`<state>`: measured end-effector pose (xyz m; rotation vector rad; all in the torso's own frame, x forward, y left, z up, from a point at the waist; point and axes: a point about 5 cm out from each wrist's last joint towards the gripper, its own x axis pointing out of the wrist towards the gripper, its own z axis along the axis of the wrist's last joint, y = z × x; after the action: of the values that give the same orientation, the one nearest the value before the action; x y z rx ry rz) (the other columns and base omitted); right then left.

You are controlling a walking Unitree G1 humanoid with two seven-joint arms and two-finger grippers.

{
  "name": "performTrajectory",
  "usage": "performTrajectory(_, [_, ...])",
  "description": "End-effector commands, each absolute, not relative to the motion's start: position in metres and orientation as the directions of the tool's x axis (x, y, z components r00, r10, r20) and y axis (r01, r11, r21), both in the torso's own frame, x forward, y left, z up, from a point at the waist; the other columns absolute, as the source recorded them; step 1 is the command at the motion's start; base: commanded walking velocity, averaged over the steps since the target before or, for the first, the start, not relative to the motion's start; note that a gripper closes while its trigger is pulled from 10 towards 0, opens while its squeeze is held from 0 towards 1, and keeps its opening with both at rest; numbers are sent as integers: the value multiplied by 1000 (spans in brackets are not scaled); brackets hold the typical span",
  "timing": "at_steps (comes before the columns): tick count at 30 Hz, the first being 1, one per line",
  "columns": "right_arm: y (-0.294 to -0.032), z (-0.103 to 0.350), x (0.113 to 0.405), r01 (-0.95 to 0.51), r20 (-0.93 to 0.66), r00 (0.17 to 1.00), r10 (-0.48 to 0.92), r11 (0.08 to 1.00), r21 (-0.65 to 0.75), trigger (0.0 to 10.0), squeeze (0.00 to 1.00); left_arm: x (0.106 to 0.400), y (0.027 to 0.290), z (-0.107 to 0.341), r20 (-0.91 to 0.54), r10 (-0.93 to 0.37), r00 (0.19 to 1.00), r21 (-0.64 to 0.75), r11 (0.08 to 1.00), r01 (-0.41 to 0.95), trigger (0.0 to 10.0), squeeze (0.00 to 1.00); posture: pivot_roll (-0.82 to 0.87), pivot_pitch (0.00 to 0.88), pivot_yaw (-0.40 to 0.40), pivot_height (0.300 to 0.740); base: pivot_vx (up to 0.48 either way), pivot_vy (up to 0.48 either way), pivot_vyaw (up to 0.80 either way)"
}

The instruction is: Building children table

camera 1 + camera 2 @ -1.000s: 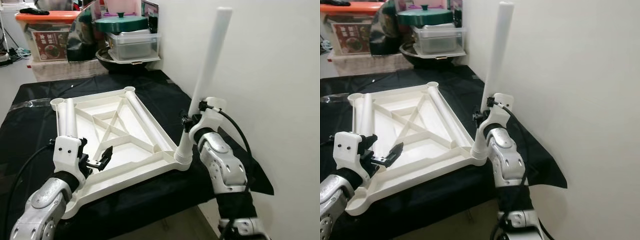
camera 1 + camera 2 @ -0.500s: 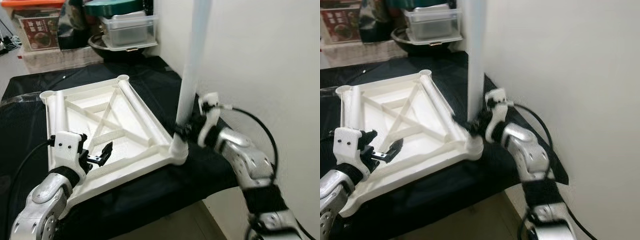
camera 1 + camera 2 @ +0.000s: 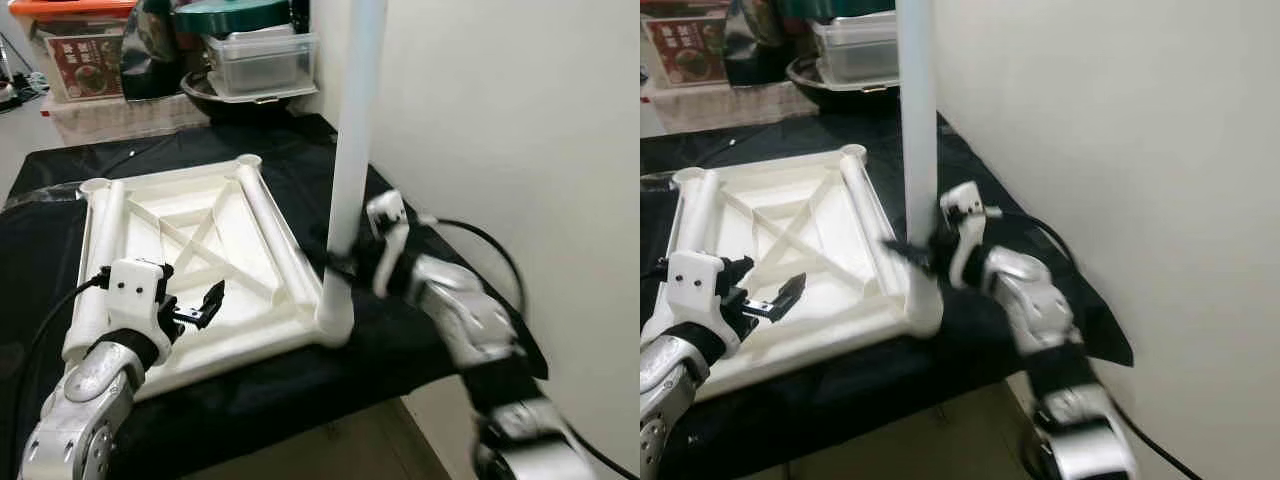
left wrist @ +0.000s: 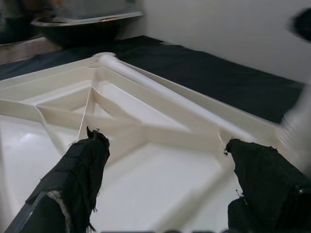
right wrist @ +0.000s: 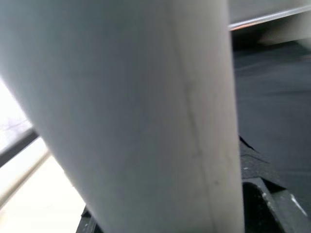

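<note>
A white upside-down tabletop (image 3: 215,250) with crossed ribs lies on the black-covered table (image 3: 290,385). One white table leg (image 3: 350,150) stands upright in its near right corner socket (image 3: 334,318). My right gripper (image 3: 347,266) is shut on that leg low down, just above the socket; the right wrist view has the leg (image 5: 136,111) close up with a black finger (image 5: 265,206) beside it. A second leg (image 3: 100,250) lies along the tabletop's left side. My left gripper (image 3: 200,305) hovers open over the near left ribs (image 4: 146,131).
A white wall (image 3: 500,120) runs close along the right. Behind the table stand an orange-lidded box (image 3: 70,45), a green lid (image 3: 235,15) on a clear container (image 3: 260,65), and a dark bowl (image 3: 250,100). The table's near edge drops to the floor (image 3: 340,450).
The leg has gone from leaning right to standing upright in the corner socket, with my right wrist swinging round it. The camera shifted. My left gripper stays open in place.
</note>
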<state>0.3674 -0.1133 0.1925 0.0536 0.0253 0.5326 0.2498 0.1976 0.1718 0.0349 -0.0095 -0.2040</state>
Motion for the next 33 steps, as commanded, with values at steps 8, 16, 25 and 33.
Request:
performTrajectory(8, [-112, 167, 334, -130, -107, 984, 140, 987, 95, 0, 0, 251, 198, 170, -6, -198, 980, 39, 980, 198, 10000, 0, 53, 0, -26, 740, 0, 0, 0])
performTrajectory(16, [-80, 194, 344, -460, 30, 886, 462, 873, 163, 10000, 1000, 253, 200, 171, -1, -200, 980, 44, 979, 200, 10000, 0, 54, 0, -29, 740, 0, 0, 0])
performTrajectory(25, [-74, 195, 288, -960, -28, 278, 960, 277, -43, 9882, 0, 253, 201, 170, 2, -196, 981, 43, 980, 196, 10000, 0, 47, 0, -31, 740, 0, 0, 0])
performTrajectory(33, [-77, 172, 304, -944, -126, 329, 936, 326, -45, 0, 0, 254, 201, 170, 5, -194, 981, 45, 980, 194, 10000, 0, 55, 0, -37, 740, 0, 0, 0])
